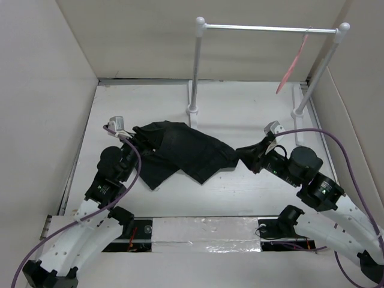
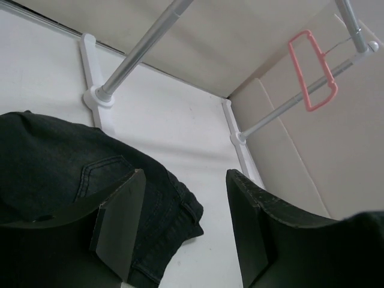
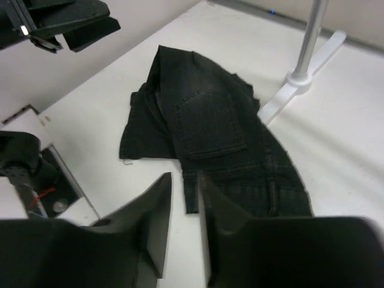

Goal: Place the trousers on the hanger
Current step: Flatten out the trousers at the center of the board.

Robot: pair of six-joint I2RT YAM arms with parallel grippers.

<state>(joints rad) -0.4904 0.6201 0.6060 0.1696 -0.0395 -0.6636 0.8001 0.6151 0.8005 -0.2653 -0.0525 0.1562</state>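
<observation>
1. Nearest the lens in the right wrist view, the right gripper has its fingers nearly pressed together. Only a slim strip of table shows between them, and I see no cloth pinched there.
2. The trousers lie flat on the table just beyond those fingertips, pocket side up, and run away from this gripper toward the left arm.
3. The left gripper is partly open and holds nothing. 1 finger hangs over the dark cloth and the other over bare table, so it sits at the trousers' opposite end.
4. From above, the trousers' long axis runs left to right, roughly parallel to the rail, with 1 gripper at each end.
5. The hanger hangs from the rail's right end, well apart from the trousers and up behind the right gripper.
6. I judge the right arm the nearer of the 2 to the hanger, so the cloth has to travel rightward and up to reach it.
</observation>
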